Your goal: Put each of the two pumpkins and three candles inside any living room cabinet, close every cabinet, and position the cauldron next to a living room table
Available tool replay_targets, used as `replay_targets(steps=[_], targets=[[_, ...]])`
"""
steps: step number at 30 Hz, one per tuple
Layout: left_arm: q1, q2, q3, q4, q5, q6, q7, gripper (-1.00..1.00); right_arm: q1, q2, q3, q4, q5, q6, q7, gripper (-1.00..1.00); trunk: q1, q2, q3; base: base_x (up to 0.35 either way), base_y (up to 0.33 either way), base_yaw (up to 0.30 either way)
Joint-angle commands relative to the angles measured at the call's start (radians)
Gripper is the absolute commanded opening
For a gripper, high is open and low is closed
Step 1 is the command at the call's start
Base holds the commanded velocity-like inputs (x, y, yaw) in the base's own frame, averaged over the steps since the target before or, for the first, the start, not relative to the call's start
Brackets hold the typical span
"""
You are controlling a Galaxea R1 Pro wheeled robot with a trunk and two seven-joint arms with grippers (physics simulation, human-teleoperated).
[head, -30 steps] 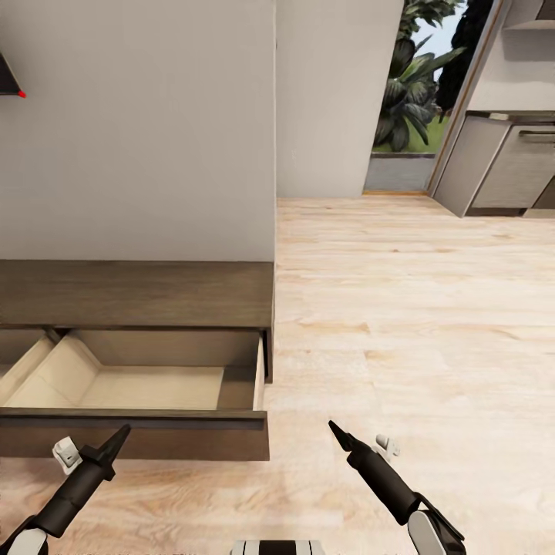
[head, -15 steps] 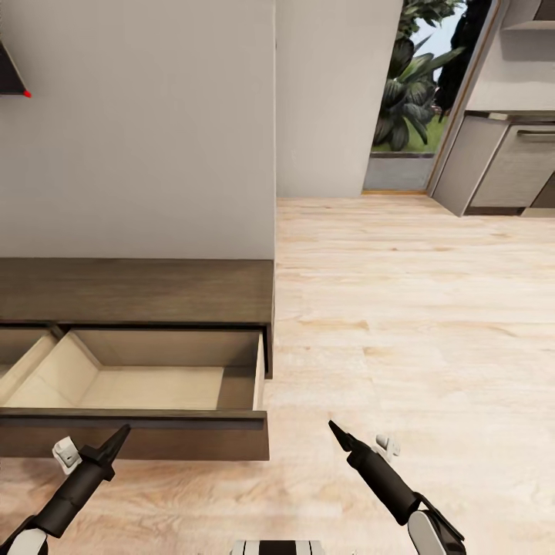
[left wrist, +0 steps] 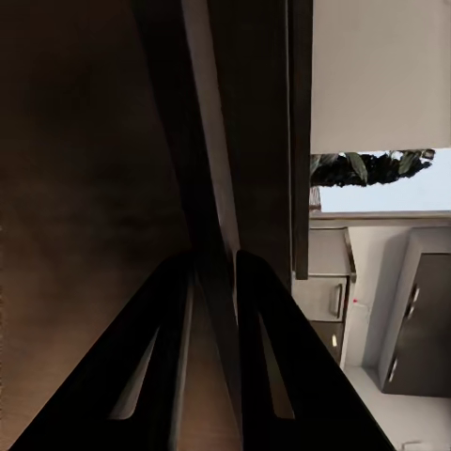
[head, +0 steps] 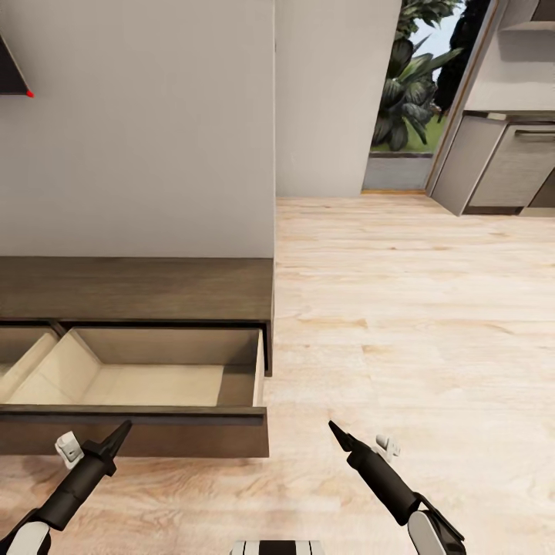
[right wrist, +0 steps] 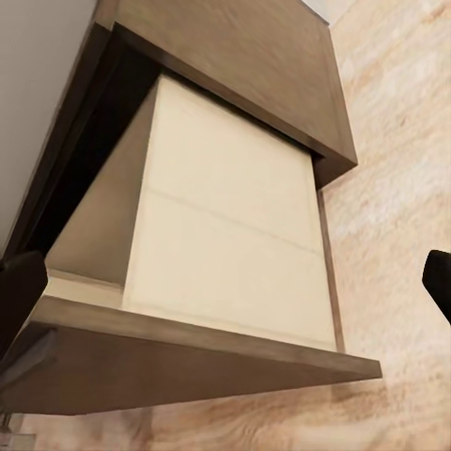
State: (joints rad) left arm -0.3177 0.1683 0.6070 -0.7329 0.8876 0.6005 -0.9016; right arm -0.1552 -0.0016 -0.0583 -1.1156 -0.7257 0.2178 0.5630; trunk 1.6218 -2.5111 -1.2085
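Observation:
The long, low dark brown cabinet stands against the wall at the left. Its right-hand drawer is pulled out, and its pale beige inside holds nothing. My left gripper sits at the top edge of the drawer front. In the left wrist view its fingers are nearly together, with that edge running between them. My right gripper hovers over the floor right of the drawer. Both of its fingers show at the frame's side edges, spread wide. The pumpkins, candles, cauldron and table are out of view.
A light wood floor stretches to the right and back. A wall corner juts out just behind the cabinet's right end. Grey kitchen units stand at the far right, beside a glazed opening with plants.
The whole picture has shifted slightly up, so the camera moved. My left gripper stayed at the drawer front. The right arm looks unchanged.

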Motion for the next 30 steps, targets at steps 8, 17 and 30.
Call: replay_targets(steps=[8,17,30], targets=[[0.019,0.001,-0.001,-0.002,0.011,0.015,-0.036,-1.00,0.000,0.000,-0.001,0.020,0.000,0.000,0.000,1.00,0.000,0.000,0.000,-0.001,0.000,0.000],[0.019,0.002,-0.001,-0.002,0.010,0.017,-0.037,-1.00,-0.001,0.000,-0.002,0.020,0.000,0.000,0.000,1.00,0.000,0.000,0.000,0.000,0.000,0.000],[0.019,0.002,-0.001,-0.002,0.008,0.016,-0.037,1.00,0.000,0.000,-0.002,0.023,0.000,0.000,0.000,1.00,0.000,0.000,0.000,0.000,0.000,0.000]])
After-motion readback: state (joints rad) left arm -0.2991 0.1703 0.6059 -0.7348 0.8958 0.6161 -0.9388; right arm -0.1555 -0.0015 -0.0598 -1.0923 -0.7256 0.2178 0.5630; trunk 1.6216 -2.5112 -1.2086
